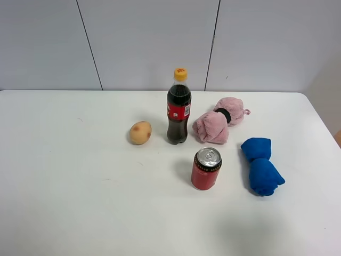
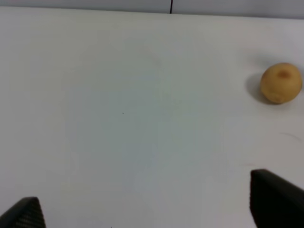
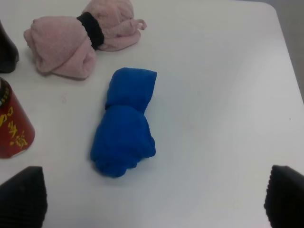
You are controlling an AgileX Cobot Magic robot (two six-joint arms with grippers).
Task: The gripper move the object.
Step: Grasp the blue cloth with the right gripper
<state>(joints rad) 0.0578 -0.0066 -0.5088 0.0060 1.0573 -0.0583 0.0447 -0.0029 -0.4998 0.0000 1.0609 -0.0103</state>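
1. Two grippers, both with jaws spread wide and nothing between them. The right gripper (image 3: 153, 197) looks down on the blue bundle (image 3: 124, 128). The left gripper (image 2: 148, 209) hangs over bare table (image 2: 118, 95), with only the potato (image 2: 281, 83) ahead of it.
2. Neither arm shows in the overhead view. There the blue bundle lies flat at the lower right of the frame. It sits right of the can (image 1: 206, 169) and below the pink bundle (image 1: 218, 120), apart from both.
3. I judge the step in hand to be the approach, not yet a grasp: nothing touches the cloth.
4. Next I would bring the right gripper down until its fingers straddle the bundle, best across the cinched waist, then close. The cloth looks soft, so I expect it to squash and to need a deep bite.
5. I would mind the can, close to the bundle, since a wide-open finger could knock it.
6. The bottle (image 1: 179, 106) has a yellow cap and a red label with white print, too small to read. The can is red with yellow lettering. I cannot make out a word, though both may be cola.
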